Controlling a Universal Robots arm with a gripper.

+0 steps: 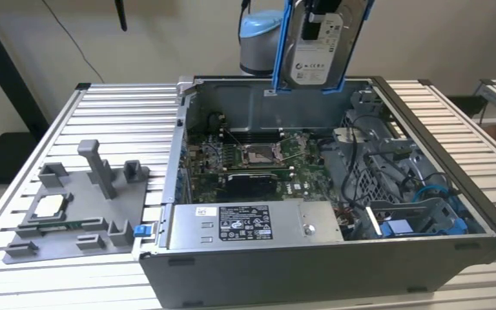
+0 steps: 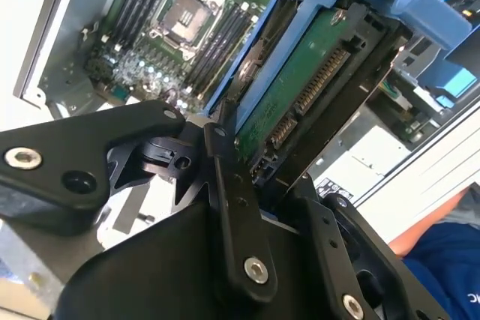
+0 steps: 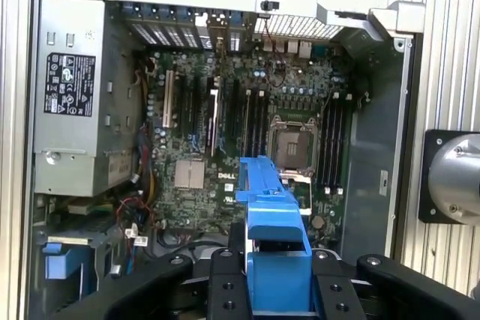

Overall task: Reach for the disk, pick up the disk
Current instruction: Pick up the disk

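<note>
Gripper point(image 2: 251, 185) fingers point(image 2: 236, 207) clamped tight on the disk point(image 1: 315, 45), held upright w/ blue bracket, well above the open computer case point(image 1: 480, 213); clear air all round.

The disk point(image 1: 315, 48) looks like silver-grey metal under a white paper label, framed by glossy blue plastic. The matt black jaws look like smooth plastic. At six o'clock below the disk, the computer case point(image 1: 317, 271) is dull grey sheet metal on a ribbed metal desk point(image 1: 119, 123)
</note>
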